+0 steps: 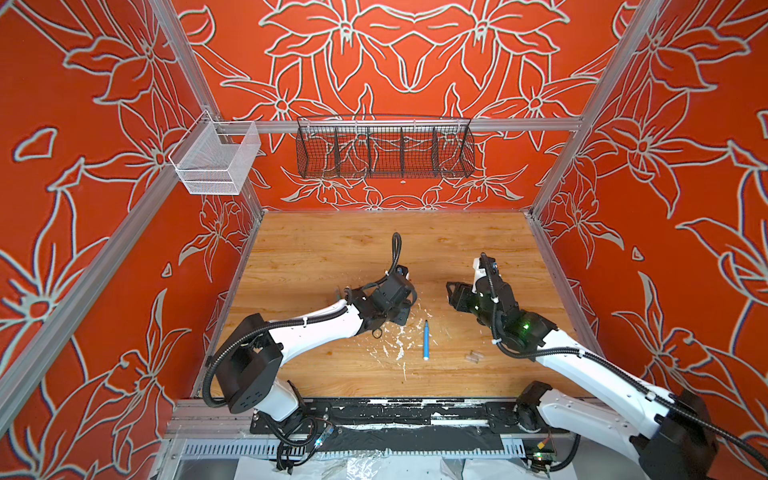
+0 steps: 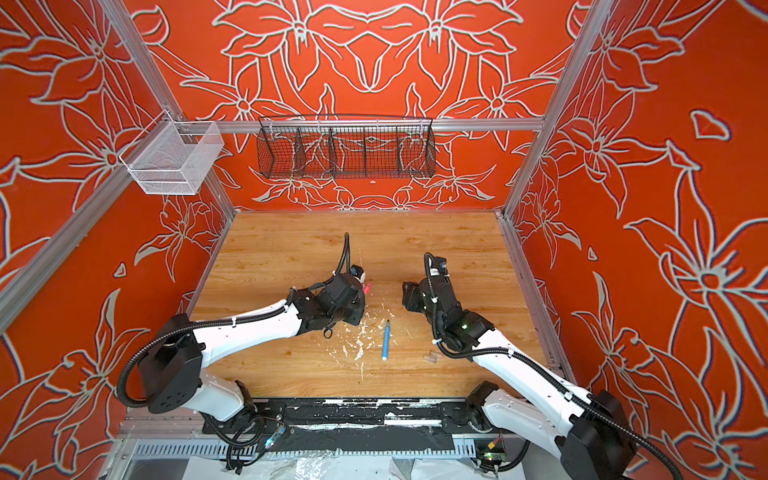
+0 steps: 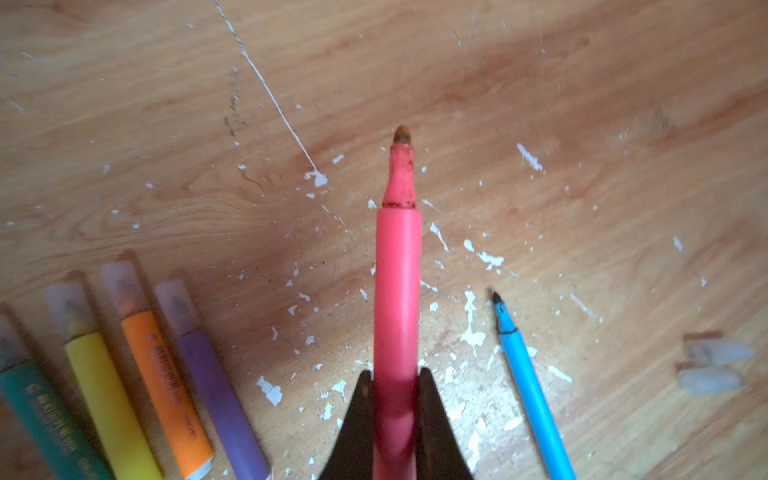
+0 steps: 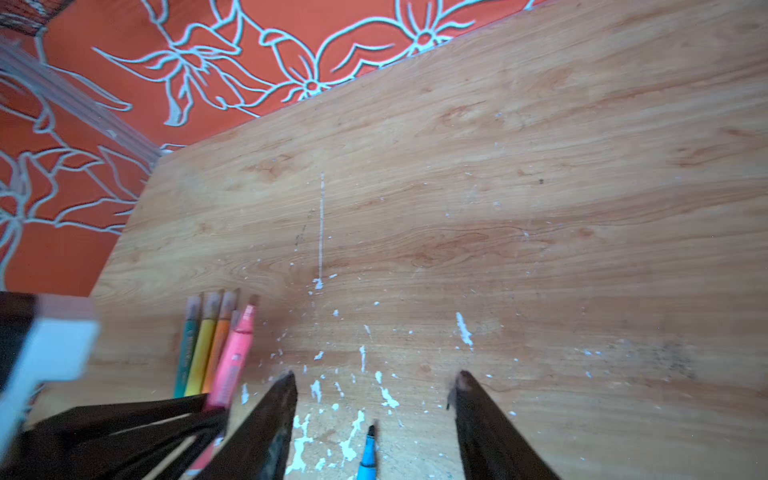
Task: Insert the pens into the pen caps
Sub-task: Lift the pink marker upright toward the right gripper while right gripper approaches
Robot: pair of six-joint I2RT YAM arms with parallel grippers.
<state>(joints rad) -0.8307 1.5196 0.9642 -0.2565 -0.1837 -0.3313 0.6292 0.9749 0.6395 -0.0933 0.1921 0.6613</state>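
Left arm (image 1: 316, 328) and right arm (image 1: 582, 365): white shells, black joints, black ribbed cables (image 1: 397, 249) zip-tied alongside. Green lights (image 1: 525, 327) at the right arm's 11 o'clock end. Left gripper (image 3: 395, 372) fingers (image 3: 357, 424) black, tapered to points

Wooden table (image 1: 316, 249), white paint flecks (image 1: 400, 353), uncapped blue pen (image 1: 426, 343), two clear caps (image 1: 474, 356) nearby, four capped pens (image 3: 166, 382) side by side

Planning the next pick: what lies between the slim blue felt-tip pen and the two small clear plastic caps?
Only wooden tabletop with white paint flecks separates the blue pen from the clear caps; the left wrist view shows it.
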